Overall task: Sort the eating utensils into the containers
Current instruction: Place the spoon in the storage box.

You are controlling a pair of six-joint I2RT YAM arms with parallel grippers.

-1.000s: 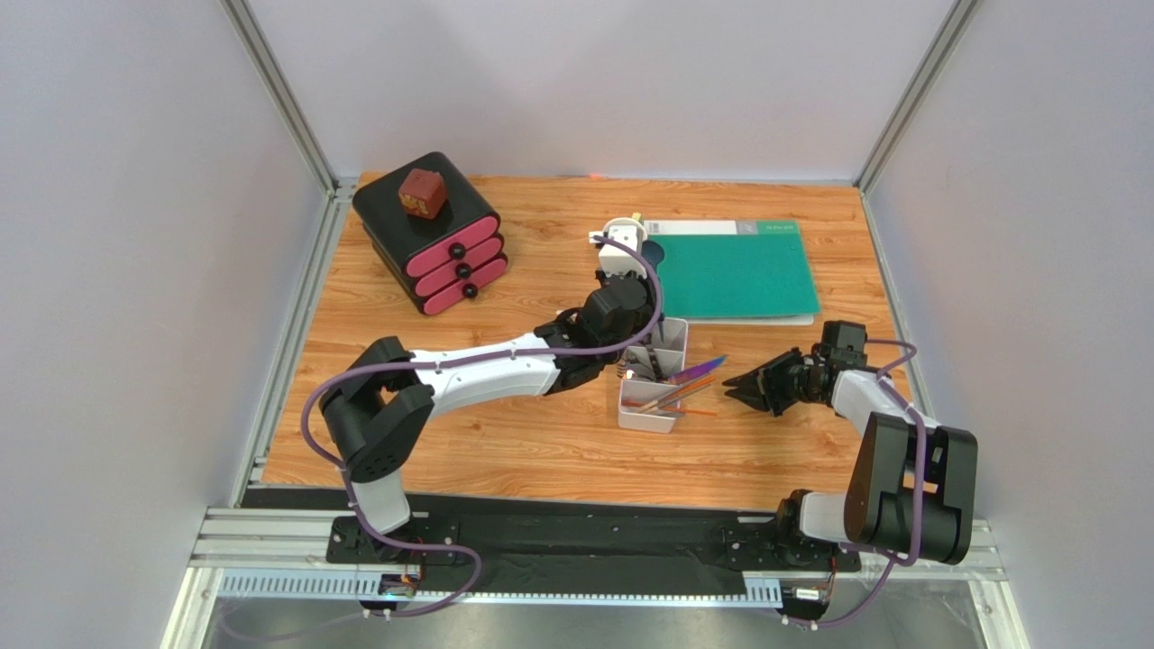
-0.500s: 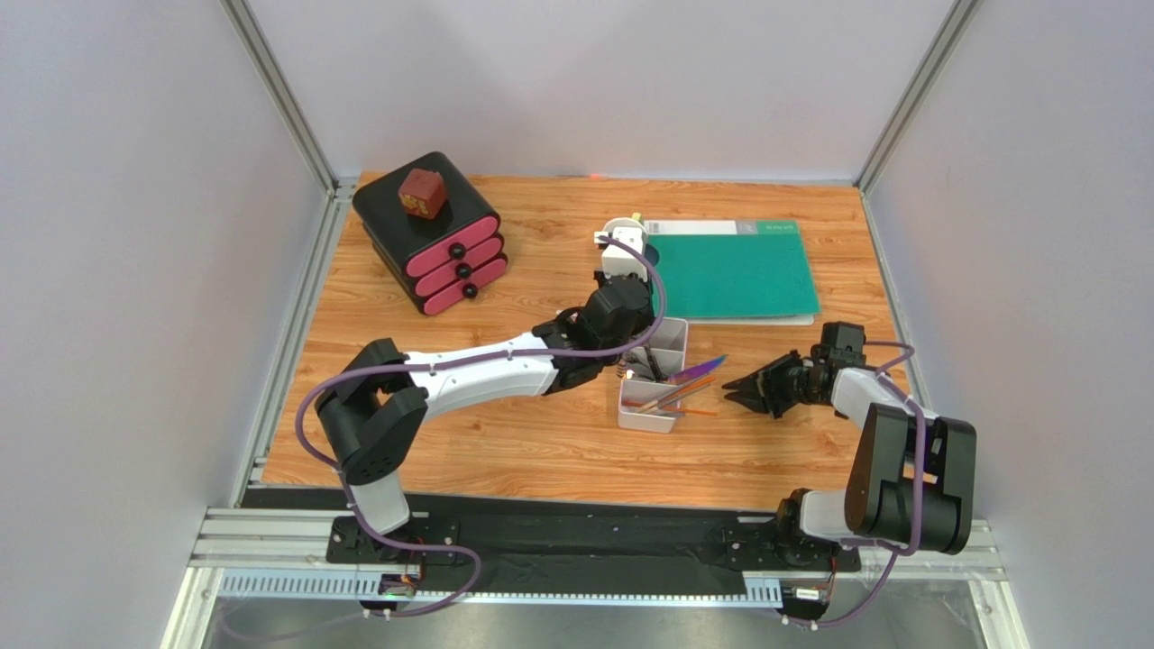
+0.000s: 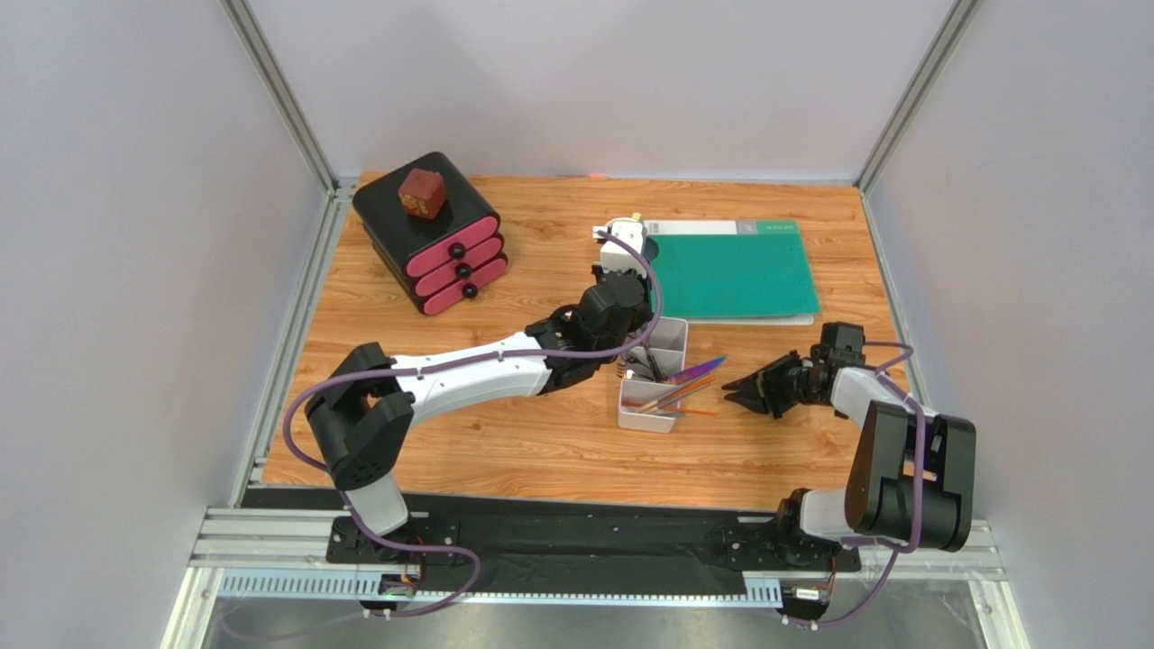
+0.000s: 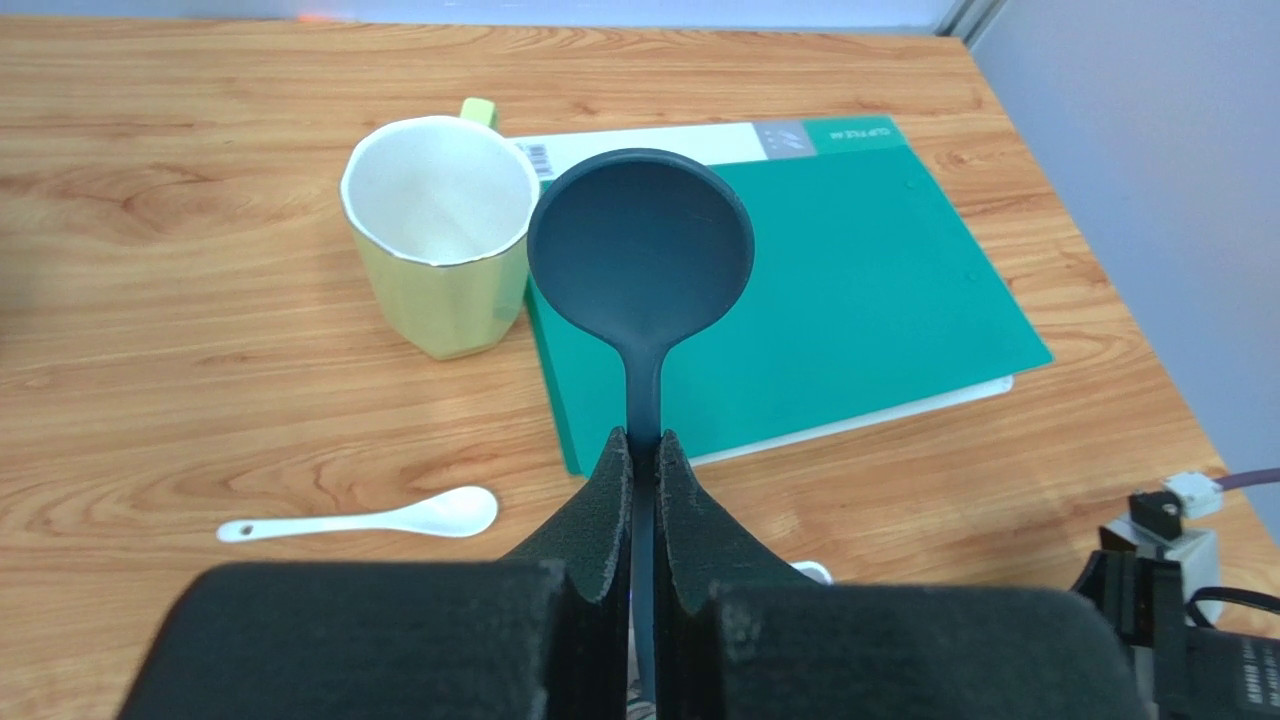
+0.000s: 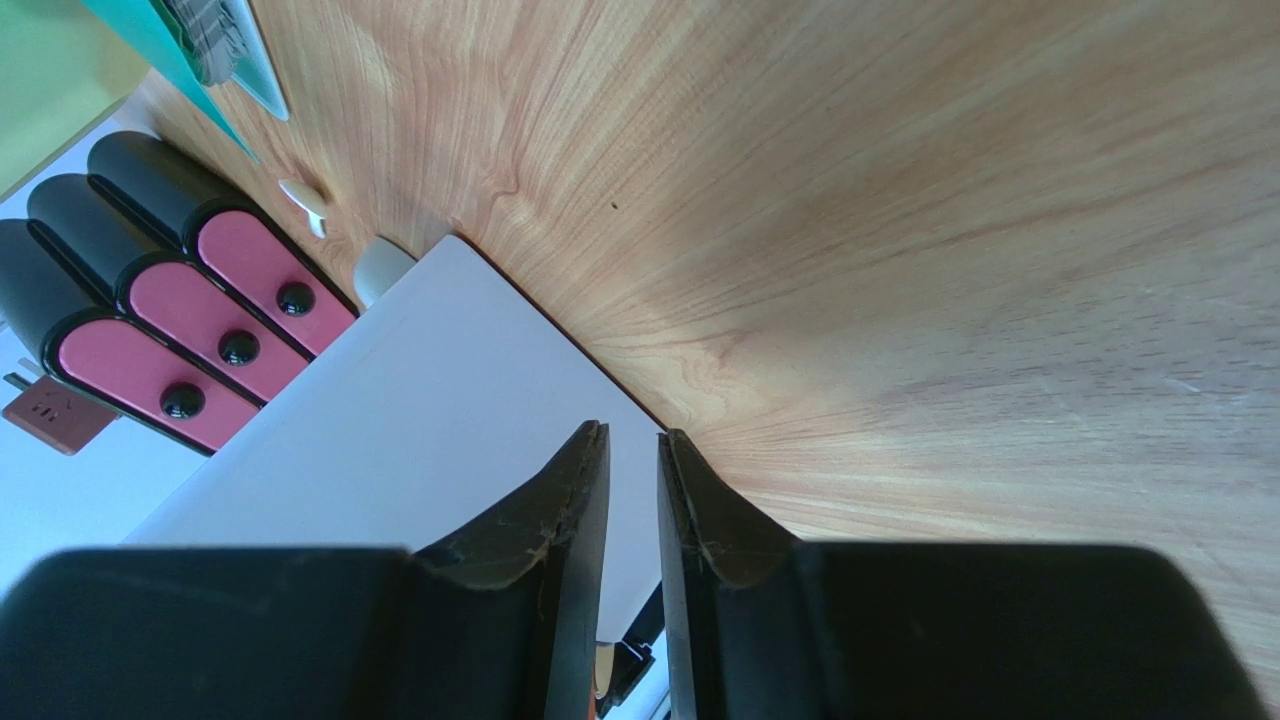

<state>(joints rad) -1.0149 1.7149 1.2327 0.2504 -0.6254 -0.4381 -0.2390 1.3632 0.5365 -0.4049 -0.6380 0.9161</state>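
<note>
Reaching across the wooden table (image 3: 542, 446), the left arm (image 3: 474, 372) stands at the far end of the white tray (image 3: 646, 419), with the green folder (image 3: 738, 271) beyond it.

1. Tray: its long axis runs roughly near to far. It lies toward the bases and slightly right of the left gripper (image 4: 640, 443). The right arm is the nearer one and the left the one carrying a load.
2. Right gripper (image 3: 742, 390): it rests just beside the tray's right side and points at it. The jaws stand a narrow gap apart with nothing between them.
3. Left gripper: the jaws are clamped on the handle of the dark spoon (image 4: 640, 248). The spoon's long axis continues the line of the fingers, with the bowl leading away from the tray toward the folder and the cup (image 4: 428, 233). A release into a compartment therefore likely calls for drawing back toward the bases.
4. White spoon (image 4: 361, 521): it lies on the table left of the held spoon and crosswise to it.

Compared with one second earlier, the left arm has drawn back slightly and the gripper has risen a little. The right gripper's position is practically unchanged.
</note>
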